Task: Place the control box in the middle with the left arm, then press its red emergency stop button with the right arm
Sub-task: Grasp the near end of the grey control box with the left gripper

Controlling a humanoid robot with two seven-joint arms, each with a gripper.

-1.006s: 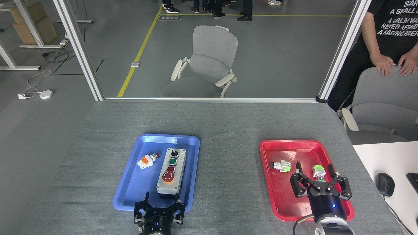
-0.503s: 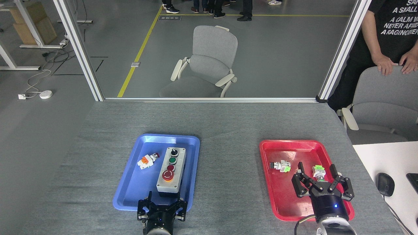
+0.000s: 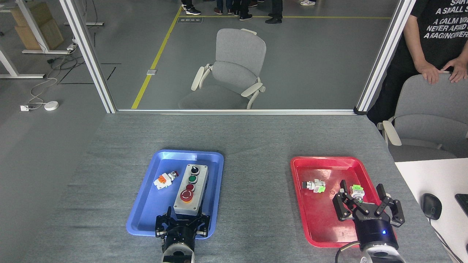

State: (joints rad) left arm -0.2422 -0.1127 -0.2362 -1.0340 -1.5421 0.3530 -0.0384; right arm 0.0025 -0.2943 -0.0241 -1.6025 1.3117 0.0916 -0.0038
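Tabletop [image 3: 256,138]: grey speckled felt is seen under both trays; the bare middle strip between the 2 trays carries nothing.
Blue tray [image 3: 153,215]: it is laid at 9 o'clock of the table's middle, with the control box and 1 loose part inside it.
Red tray [image 3: 310,219]: it is laid at 4 o'clock of the middle, well apart from the blue tray; 2 small green-and-white switch parts are seen in its far half.
Right gripper [image 3: 368,204]: it is held over the near right part of the red tray, fingers spread apart with nothing between them; 1 green-and-white part [image 3: 357,191] is seen just beyond the gap.
Left gripper [image 3: 182,219]: it is placed at the near rim of the blue tray, at 6 o'clock of the box; the fingers are spread apart at the near end of the box, and contact cannot be told.
Control box [image 3: 191,190]: it is lying in the right half of the blue tray, long axis running 12 to 6 o'clock, lid up.
Red emergency stop button [image 3: 187,196]: it is set nearest the left gripper, last of the 4 controls in the row.
Loose white-and-orange part [image 3: 165,179]: it is lying at 10 o'clock of the box, apart from it.
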